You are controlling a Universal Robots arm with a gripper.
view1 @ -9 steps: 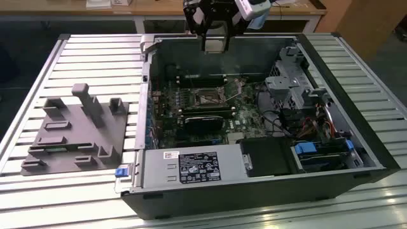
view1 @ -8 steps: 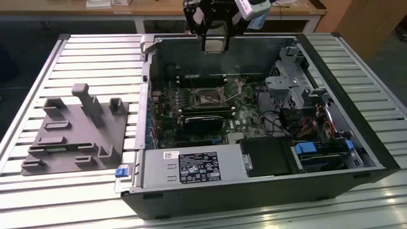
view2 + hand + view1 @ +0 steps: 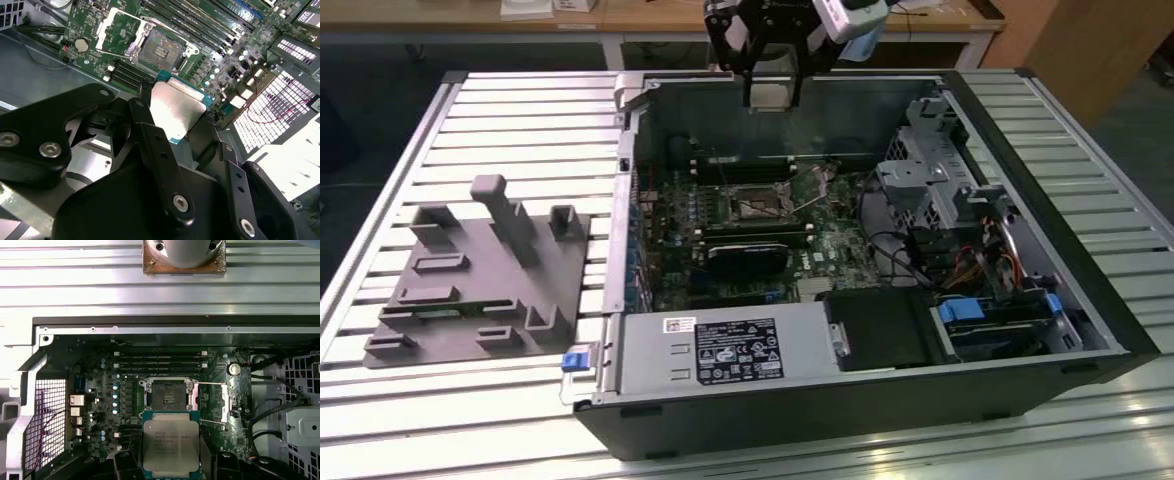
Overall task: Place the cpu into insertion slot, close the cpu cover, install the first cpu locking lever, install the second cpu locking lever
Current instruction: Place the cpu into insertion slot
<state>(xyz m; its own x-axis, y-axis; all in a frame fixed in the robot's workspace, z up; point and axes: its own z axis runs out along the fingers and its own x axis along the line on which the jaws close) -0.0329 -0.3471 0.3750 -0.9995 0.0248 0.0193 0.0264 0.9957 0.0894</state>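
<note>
First step: jaws of the black gripper point(image 3: 770, 85) clamp the flat silver-topped cpu point(image 3: 170, 447), at 12 o'clock of the dark square insertion slot point(image 3: 758, 205) in the exterior view; seating it likely needs square alignment.

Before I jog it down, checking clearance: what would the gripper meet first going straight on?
Likely the cpu that the gripper holds would touch the motherboard at or near the open insertion slot; depth is unclear.

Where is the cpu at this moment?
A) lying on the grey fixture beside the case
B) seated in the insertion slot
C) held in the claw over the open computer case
C: the cpu sits gripped in the claw, while the insertion slot lies bare.
</note>
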